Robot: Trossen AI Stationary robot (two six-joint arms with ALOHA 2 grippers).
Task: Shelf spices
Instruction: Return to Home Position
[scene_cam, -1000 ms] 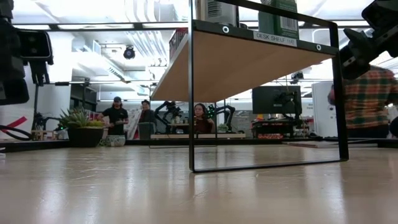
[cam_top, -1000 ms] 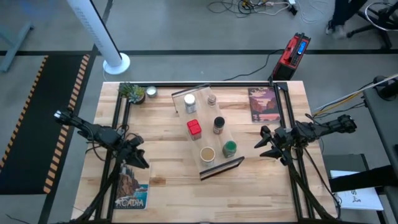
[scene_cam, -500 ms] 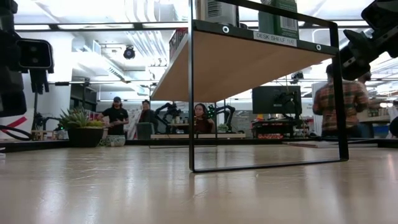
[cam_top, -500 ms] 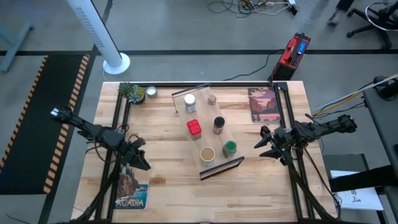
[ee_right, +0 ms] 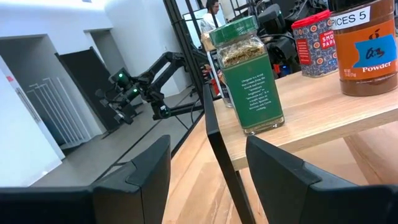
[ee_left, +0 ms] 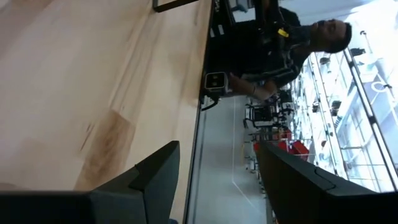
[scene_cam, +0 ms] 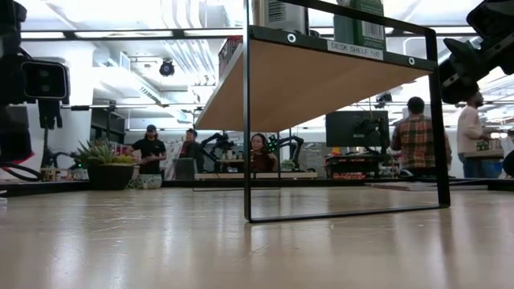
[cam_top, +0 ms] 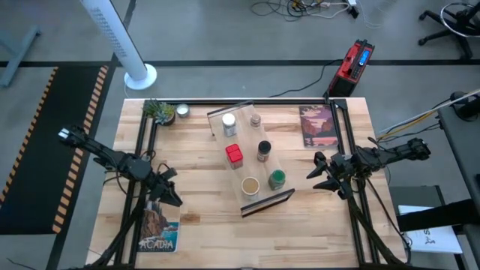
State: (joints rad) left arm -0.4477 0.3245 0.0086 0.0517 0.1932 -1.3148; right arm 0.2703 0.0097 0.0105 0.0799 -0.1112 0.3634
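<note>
Six spices (cam_top: 263, 150) on the shelf (cam_top: 255, 167) (left gripper (cam_top: 173, 188), right gripper (cam_top: 315, 169) both agape)

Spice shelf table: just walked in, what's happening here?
Nothing is being handled right now. The shelf, mid-table, carries all six: white-capped jar, small brown jar, red tin, black-lidded jar, tan-lidded jar and green-lidded jar. The left hand hangs open and empty to the shelf's left, the right hand open and empty to its right. Shelving looks done.
</note>
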